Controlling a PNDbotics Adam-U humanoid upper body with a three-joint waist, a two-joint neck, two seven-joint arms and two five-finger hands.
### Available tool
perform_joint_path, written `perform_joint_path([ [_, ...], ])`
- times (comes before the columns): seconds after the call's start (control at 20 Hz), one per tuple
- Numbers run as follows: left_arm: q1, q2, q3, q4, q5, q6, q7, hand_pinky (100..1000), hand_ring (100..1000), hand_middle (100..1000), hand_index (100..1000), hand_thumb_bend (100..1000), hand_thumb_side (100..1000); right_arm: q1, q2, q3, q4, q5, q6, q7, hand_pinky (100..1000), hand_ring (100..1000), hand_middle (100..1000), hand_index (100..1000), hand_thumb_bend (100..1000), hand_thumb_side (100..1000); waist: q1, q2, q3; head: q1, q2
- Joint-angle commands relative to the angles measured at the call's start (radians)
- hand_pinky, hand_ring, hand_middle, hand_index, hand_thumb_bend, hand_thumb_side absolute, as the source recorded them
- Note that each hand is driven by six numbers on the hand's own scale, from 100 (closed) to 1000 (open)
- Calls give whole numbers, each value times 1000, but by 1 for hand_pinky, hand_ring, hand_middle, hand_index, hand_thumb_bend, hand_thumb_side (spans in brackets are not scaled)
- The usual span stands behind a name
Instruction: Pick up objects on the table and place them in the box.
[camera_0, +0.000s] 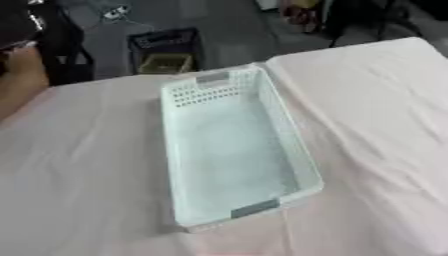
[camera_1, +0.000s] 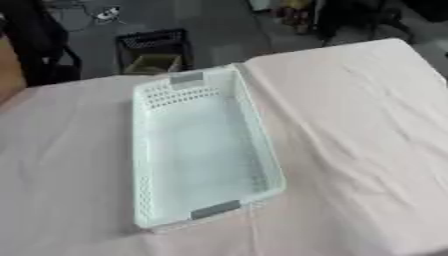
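Status: the long pale mint-white plastic basket with perforated walls and grey handle patches (camera_0: 229, 150) sits mid-table, long axis running away from the camera, slightly askew. Its floor looks bare — nothing visibly placed in it.

Objects to be picked: none visible on the cloth around the basket, on either long side or in front of its near end. Either they lie outside both views, or none has been set out; cannot tell which. Judgement: task reads as at its very start, with all picking and placing left to do.

Hands: the left robot hand shows as a dark blur at the top-left edge of the left eye view; the right hand shows in neither view. Whether the fingers are apart or together cannot be told.

Surface: a pale pink cloth-covered table (camera_0: 367, 125), lightly wrinkled, with a seam or fold running along the basket's right side.

Room: beyond the basket's far end, grey floor and a dark open crate (camera_0: 164, 50) — contents unclear. Dark furniture legs further back, to the right of the crate.
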Motion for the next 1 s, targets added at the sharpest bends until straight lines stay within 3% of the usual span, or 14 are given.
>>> perform_joint_path([
  [0.05, -45, -3, 13, -12, 28, -8, 36, 218, 126, 100, 339, 218, 100, -5, -27, -7, -7, 2, -2, -1, 309, 414, 469, 685, 100, 695, -4, -15, 3, -4, -11],
  [0.4, -154, -122, -40, -12, 93, -55, 55, 225, 128, 100, 342, 196, 100, -5, -24, -4, -5, 0, -4, 3, 309, 414, 469, 685, 100, 695, -6, -17, -2, 0, -7],
  [1.0, -265, -312, -167, -9, 155, -152, -62, 235, 129, 112, 349, 165, 100, -6, -17, 1, -3, -5, -7, 8, 308, 414, 469, 685, 100, 695, -9, -18, -19, 6, -7],
])
